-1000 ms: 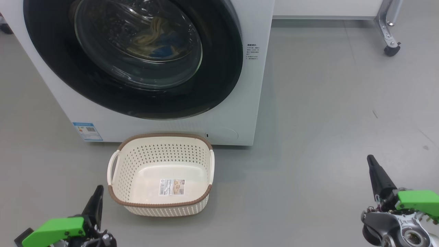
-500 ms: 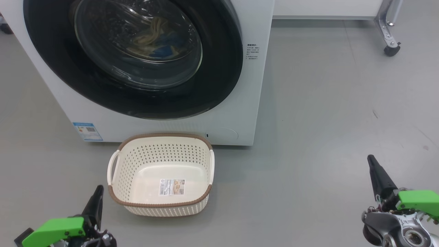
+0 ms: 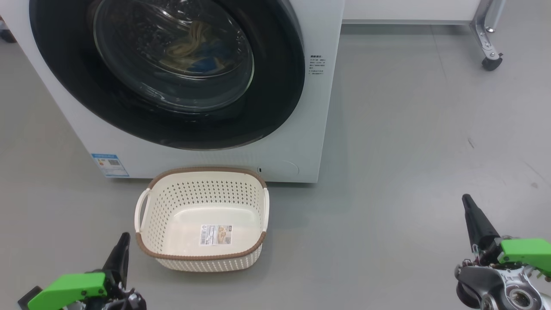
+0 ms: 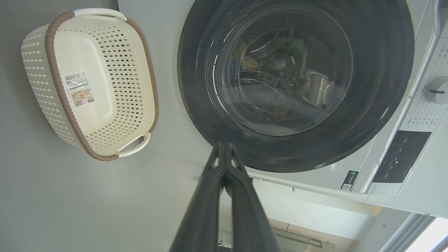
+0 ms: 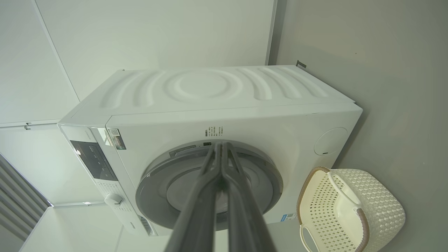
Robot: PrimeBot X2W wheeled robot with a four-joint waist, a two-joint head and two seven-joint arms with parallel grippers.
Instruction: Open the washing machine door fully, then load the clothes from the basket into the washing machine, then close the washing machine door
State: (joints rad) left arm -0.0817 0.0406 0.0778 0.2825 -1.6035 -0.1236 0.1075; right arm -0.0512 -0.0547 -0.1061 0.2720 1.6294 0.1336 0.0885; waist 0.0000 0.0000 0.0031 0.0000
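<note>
The white washing machine [image 3: 310, 142] fills the upper left of the head view. The washing machine door [image 3: 275, 90] lies shut against its front, black rim all round. Through the glass I see cream-yellow and blue clothes [image 3: 191, 43] inside the drum, also the clothes [image 4: 246, 61] in the left wrist view. The basket [image 3: 206, 193] stands on the floor just before the machine with a label sticker on its floor. My left gripper [image 3: 124, 237] is shut, low, left of the basket. My right gripper [image 3: 465, 199] is shut, far right, apart from everything.
A metal leg with a caster [image 3: 490, 60] stands at the back right. Bare grey floor [image 3: 409, 137] spreads to the right of the machine. The control panel with a round knob [image 4: 437, 91] sits along the machine's top front.
</note>
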